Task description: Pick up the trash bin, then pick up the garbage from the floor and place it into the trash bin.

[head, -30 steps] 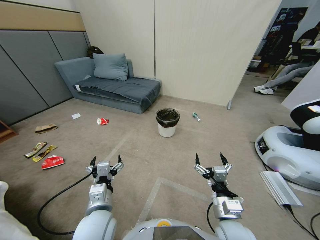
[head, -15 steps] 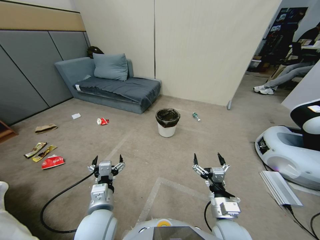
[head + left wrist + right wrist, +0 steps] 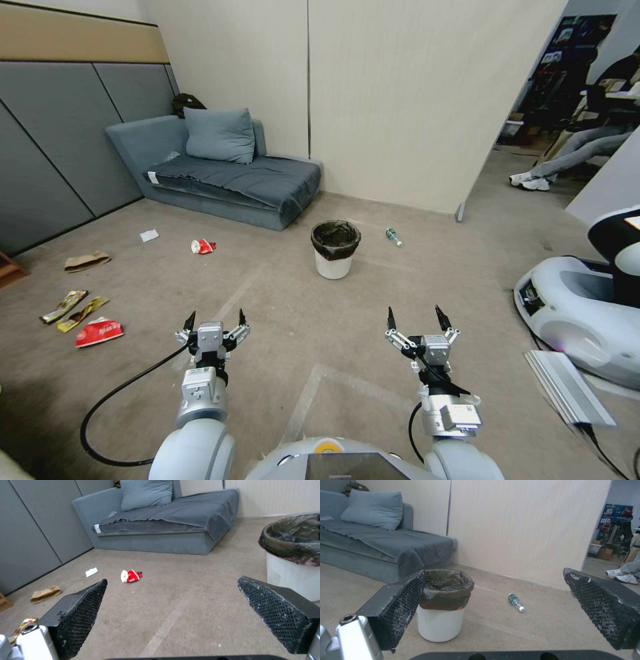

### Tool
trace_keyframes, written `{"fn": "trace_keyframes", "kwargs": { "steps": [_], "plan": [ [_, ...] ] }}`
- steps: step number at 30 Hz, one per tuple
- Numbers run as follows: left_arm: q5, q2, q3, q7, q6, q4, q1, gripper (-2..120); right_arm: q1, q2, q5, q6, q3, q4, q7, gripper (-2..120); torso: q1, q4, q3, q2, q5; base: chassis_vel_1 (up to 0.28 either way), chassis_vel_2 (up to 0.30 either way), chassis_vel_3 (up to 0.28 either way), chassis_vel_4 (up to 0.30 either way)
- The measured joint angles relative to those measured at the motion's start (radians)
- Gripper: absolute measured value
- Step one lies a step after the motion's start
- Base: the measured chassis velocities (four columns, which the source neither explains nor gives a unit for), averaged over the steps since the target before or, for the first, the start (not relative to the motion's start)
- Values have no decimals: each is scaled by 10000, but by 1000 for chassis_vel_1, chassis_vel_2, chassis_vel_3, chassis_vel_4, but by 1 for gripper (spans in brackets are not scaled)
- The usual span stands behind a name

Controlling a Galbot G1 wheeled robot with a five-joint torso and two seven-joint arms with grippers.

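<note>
Here, the trash bin (image 3: 335, 249) stands upright on the carpet at 12 o'clock, near the sofa (image 3: 220, 170). A clear bottle (image 3: 393, 235) lies at 1 o'clock; red-and-white packets (image 3: 99, 331) and gold wrappers (image 3: 72, 310) at 10 o'clock. Left gripper (image 3: 214, 320) and right gripper (image 3: 413, 317) hover well above the carpet, fingers spread, holding nothing.

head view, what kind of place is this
Likely a mock living room set up in a lab: a grey sofa against partition walls, a lined trash bin on carpet, and another white robot parked nearby.
</note>
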Motion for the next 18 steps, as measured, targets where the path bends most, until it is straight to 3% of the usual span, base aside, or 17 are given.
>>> {"fn": "trace_keyframes", "kwargs": {
  "steps": [18],
  "plan": [
    [89, -24, 51, 32, -31, 35, 12, 100, -1, -1, 13, 28, 9, -3, 0, 100, 0, 1, -1, 0, 0, -180, 186, 180, -191]
  ]
}}
